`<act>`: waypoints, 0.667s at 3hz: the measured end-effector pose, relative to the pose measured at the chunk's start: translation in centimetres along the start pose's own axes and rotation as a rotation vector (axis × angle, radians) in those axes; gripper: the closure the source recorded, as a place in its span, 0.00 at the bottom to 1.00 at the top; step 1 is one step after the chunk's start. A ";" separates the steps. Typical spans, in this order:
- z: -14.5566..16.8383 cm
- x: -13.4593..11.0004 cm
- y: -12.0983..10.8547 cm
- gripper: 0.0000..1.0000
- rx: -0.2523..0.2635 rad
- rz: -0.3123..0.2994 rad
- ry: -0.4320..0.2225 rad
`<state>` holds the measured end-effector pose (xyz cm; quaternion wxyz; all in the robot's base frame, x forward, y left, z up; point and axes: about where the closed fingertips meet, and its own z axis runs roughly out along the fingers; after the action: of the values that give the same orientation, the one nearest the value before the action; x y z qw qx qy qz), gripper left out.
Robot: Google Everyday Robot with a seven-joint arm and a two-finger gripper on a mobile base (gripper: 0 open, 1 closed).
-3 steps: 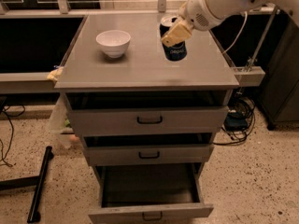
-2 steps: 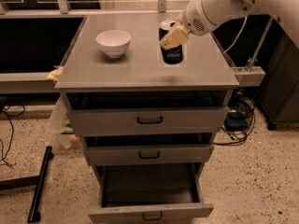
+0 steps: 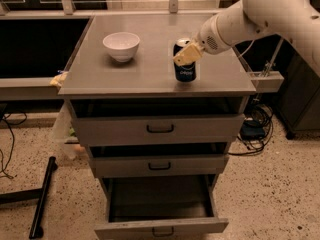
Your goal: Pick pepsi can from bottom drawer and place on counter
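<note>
My claw (image 3: 185,54) grips the upper half of the pepsi can (image 3: 185,73), a smooth blue cylinder held upright over the matte grey counter (image 3: 150,71) just beneath (still being lowered, I judge). A glossy white bowl (image 3: 121,45) sits well to the claw's left. The bottom drawer (image 3: 160,228) hangs open far below.

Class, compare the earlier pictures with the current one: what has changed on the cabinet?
The gripper lowered the can towards the counter, and it remains at the can's top. The bowl and the open bottom drawer are unchanged.
</note>
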<state>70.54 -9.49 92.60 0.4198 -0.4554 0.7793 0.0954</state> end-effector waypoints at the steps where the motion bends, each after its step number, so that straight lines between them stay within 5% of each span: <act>1: 1.3 2.2 0.0 1.00 0.000 0.068 -0.015; 2: 1.2 2.2 -0.1 0.86 0.001 0.078 -0.017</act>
<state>70.79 -10.32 90.26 0.4228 -0.4236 0.7928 0.1152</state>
